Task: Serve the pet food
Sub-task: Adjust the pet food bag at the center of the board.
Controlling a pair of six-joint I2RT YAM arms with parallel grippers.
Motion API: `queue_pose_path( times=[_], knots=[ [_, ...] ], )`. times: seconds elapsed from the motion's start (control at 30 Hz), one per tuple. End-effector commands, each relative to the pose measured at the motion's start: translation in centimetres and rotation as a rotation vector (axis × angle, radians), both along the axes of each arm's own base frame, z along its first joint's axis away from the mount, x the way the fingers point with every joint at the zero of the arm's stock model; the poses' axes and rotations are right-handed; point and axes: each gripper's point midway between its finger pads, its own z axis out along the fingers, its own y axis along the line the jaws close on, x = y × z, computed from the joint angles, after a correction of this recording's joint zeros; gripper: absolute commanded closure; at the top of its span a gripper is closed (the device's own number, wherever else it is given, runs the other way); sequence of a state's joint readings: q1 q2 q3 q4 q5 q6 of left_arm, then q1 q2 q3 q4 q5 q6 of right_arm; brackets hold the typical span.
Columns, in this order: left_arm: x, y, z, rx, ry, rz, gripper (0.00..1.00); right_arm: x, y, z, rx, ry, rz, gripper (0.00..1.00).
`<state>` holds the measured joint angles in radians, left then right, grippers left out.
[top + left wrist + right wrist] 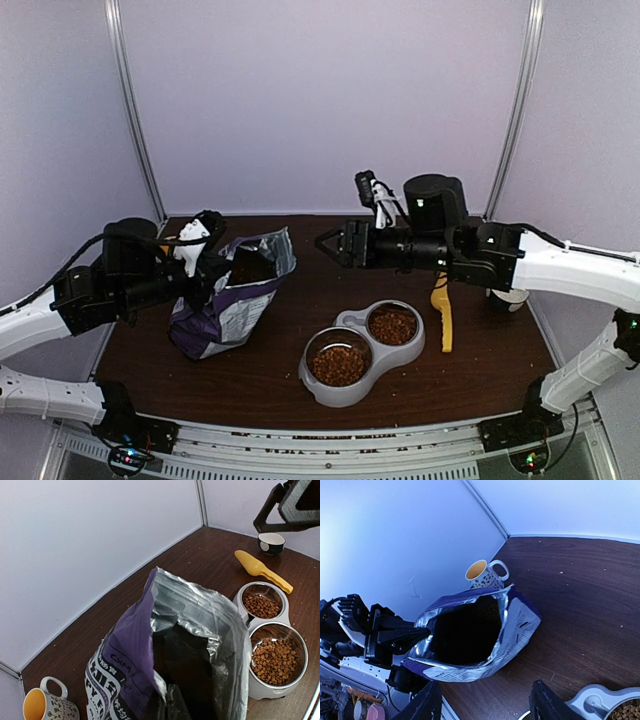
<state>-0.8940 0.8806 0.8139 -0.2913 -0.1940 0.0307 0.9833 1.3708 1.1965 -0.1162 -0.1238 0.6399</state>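
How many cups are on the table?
2. A spotted mug with a yellow inside stands beside the bag; a small dark-and-white cup sits right of the scoop. The arms may hide others.

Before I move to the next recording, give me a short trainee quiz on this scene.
1. True or false: both wells of the bowl hold kibble.
2. Where is the scoop? A in a gripper; B on the table, right of the bowl; C in the bowl.
3. Fill in: the left gripper is shut on the rim of the ___.
Key: 1 true; 2 B; 3 bag.
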Motion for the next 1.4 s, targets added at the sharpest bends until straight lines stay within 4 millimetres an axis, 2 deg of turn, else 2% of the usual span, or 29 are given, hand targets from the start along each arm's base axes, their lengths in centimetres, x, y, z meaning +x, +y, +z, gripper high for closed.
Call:
queue_pose_path(
  times=[0.0,0.2,0.43,0.8,0.97,1.17,1.27,1.37],
  knots=[
    [0.0,-0.3,3.9,-0.075,-0.083,-0.017,1.00,0.1,3.0,-1.3,-0.079,0.026,0.041,0.47],
    [-0.2,-0.2,4.2,-0.079,-0.090,-0.023,1.00,0.0,6.4,-3.7,-0.164,0.077,0.089,0.60],
    [-0.2,-0.4,4.1,-0.076,-0.087,-0.032,1.00,1.0,7.7,-4.8,-0.194,0.100,0.062,0.69],
    [-0.5,-0.4,4.4,-0.087,-0.090,-0.044,1.00,3.0,7.7,-5.3,-0.267,0.072,-0.022,0.82],
    [-0.6,-0.4,4.5,-0.090,-0.091,-0.046,1.00,3.3,7.9,-5.4,-0.274,0.067,-0.025,0.89],
    [-0.7,-0.4,4.6,-0.093,-0.091,-0.052,1.00,3.6,7.8,-5.9,-0.306,0.068,-0.039,0.93],
    [-0.7,-0.5,4.6,-0.096,-0.089,-0.058,1.00,3.5,8.0,-5.8,-0.300,0.071,-0.031,0.99],
    [-0.8,-0.5,4.8,-0.097,-0.089,-0.060,1.00,3.2,8.0,-5.2,-0.286,0.072,-0.025,1.00]
  ],
)
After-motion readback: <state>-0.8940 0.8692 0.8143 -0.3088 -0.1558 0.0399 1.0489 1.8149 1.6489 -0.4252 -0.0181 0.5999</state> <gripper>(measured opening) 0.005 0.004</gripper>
